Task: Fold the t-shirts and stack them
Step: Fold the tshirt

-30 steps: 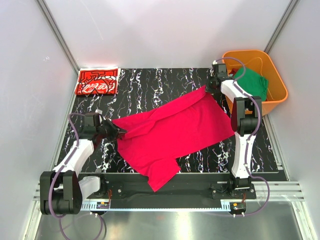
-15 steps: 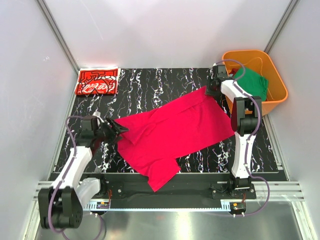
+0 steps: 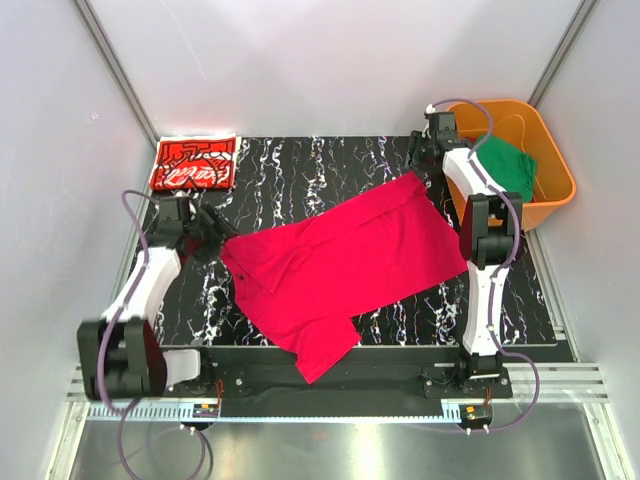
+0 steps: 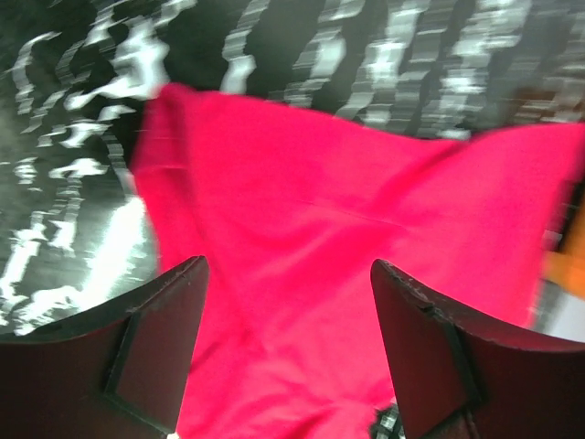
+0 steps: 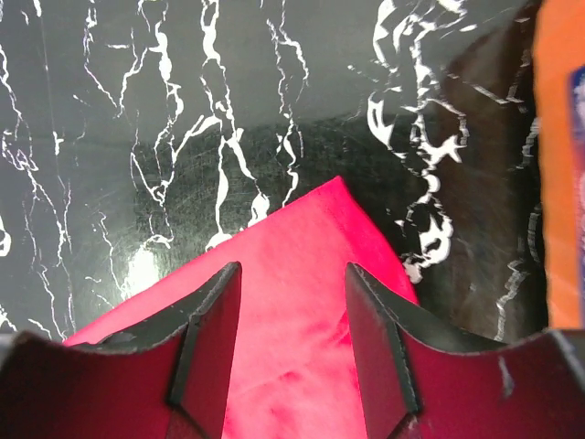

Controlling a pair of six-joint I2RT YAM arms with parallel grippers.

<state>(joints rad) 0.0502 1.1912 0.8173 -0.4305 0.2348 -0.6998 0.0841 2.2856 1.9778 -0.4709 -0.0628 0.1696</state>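
Note:
A plain crimson-red t-shirt [image 3: 340, 260] lies partly folded across the middle of the black marbled table [image 3: 300, 165]. My left gripper [image 3: 213, 226] stands open at the shirt's left edge; in the left wrist view the red cloth [image 4: 347, 210] lies under the parted fingers [image 4: 160, 347], and nothing is held. My right gripper [image 3: 417, 160] hovers open over the shirt's far right corner [image 5: 334, 197], with its fingers [image 5: 206, 338] apart and empty. A folded red t-shirt with white line print [image 3: 195, 162] sits at the back left. A green t-shirt [image 3: 505, 165] lies in the tub.
An orange plastic tub [image 3: 495, 104] stands at the back right beside the right arm; its wall [image 5: 559, 137] shows at the edge of the right wrist view. White walls enclose the table on three sides. The arm bases sit along the near rail.
Both grippers have opened and let go of the crimson shirt. The left gripper has drawn back toward the far left, the right one toward the far edge. The shirt has settled partly folded.

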